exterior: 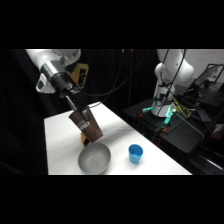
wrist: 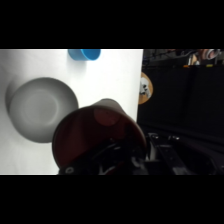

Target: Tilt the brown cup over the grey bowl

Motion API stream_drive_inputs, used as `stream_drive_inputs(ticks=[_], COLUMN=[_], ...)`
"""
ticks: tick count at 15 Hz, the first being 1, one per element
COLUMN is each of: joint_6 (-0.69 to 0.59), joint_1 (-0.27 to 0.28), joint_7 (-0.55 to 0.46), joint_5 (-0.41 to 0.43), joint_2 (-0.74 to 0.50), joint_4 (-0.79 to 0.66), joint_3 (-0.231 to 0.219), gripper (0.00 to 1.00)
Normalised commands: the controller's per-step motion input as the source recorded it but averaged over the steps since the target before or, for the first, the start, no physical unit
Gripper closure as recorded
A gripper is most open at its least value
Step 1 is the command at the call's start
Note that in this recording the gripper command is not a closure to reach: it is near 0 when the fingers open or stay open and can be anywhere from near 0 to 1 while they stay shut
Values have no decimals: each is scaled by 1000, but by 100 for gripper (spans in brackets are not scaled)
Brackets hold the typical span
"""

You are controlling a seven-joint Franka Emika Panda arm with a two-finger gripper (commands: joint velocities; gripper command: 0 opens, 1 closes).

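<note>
- Dark lab background is sitting behind a white table (exterior: 60, 145); a second robot rig is standing on a dark bench at the far right, well apart from the work.
- The gripper (exterior: 80, 117) is coming down from upper left and is clenching the brown cup (exterior: 86, 125), holding it off the table, just above and behind the grey bowl (exterior: 94, 159).
- The cup is being held aloft beside the bowl, not straight over it.
- The cup's long axis is leaning, not vertical: upper end toward the gripper, lower end angling down toward the bowl's rim. Which end is the mouth can't be told from the side view.
- In the wrist view the cup (wrist: 97, 137) is filling the foreground, and the bowl (wrist: 40, 107) is lying beside it, not straight under it.
- The blue cup (exterior: 135, 153) is standing upright near the bowl, out of the way.
- Judgement: the tilt is looking under way.
</note>
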Motion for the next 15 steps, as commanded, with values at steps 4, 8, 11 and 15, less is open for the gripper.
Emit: stream_drive_inputs(ticks=[4, 8, 11, 15], joint_6=[771, 739, 486, 297], joint_1=[55, 31, 21, 64], joint_7=[-175, -18, 57, 135], joint_5=[-466, -345, -197, -179], joint_2=[-623, -576, -497, -350], joint_4=[-986, -988, -825, -534], joint_3=[-138, -88, -27, -1], gripper=[18, 18, 18, 18])
